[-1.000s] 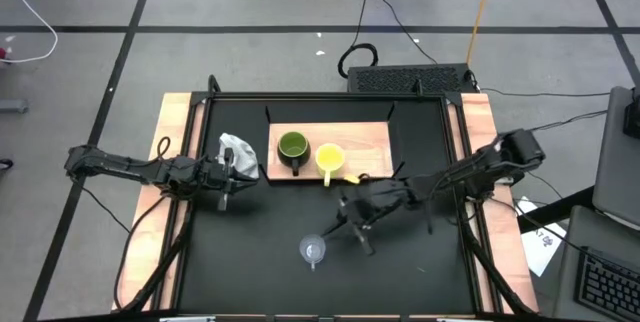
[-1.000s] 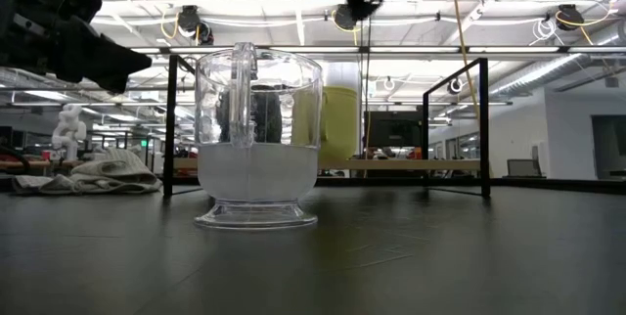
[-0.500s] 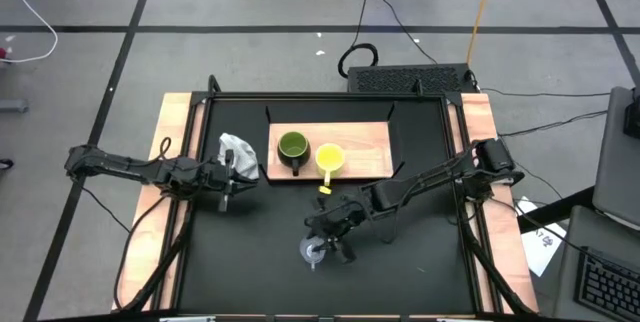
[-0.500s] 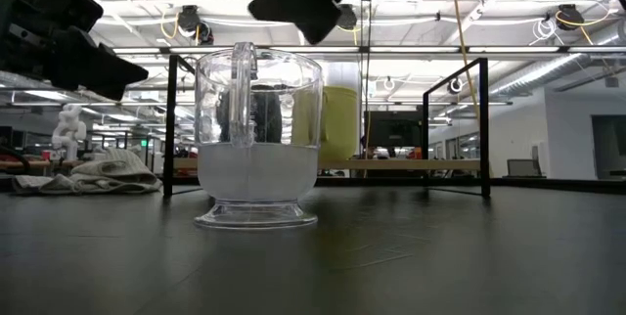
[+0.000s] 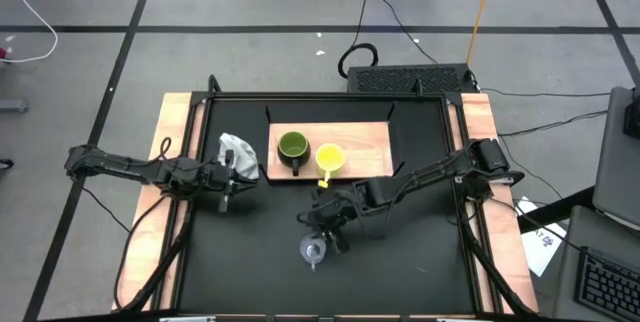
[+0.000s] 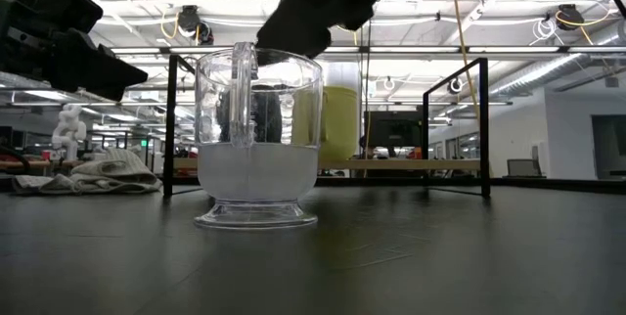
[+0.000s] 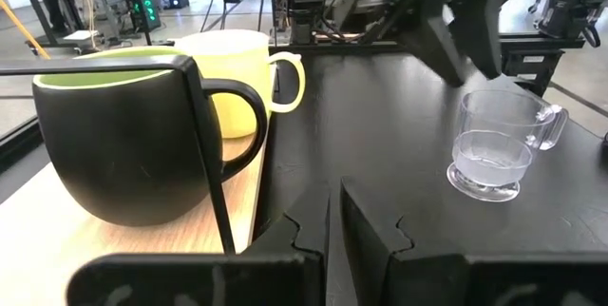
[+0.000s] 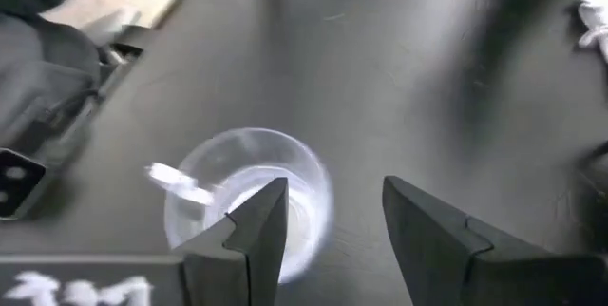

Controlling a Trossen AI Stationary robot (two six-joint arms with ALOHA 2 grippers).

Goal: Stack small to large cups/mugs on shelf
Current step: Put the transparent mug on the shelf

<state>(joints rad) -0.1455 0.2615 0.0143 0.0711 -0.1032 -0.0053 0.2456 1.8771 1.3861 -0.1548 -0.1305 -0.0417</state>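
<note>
Three vessels were present: one olive-green mug (image 5: 291, 146) with a dark handle and one bright yellow mug (image 5: 330, 157), side by side on the light-wood shelf (image 5: 368, 143); one clear glass cup (image 5: 313, 251) stood apart on the black tabletop (image 5: 420, 262). One grey-white cloth wad (image 5: 238, 154) lay beside the shelf. The right end effector (image 5: 322, 230) hovered over the glass cup, fingers parted, empty. The left end effector (image 5: 228, 174) was closed, empty, by the cloth.
</note>
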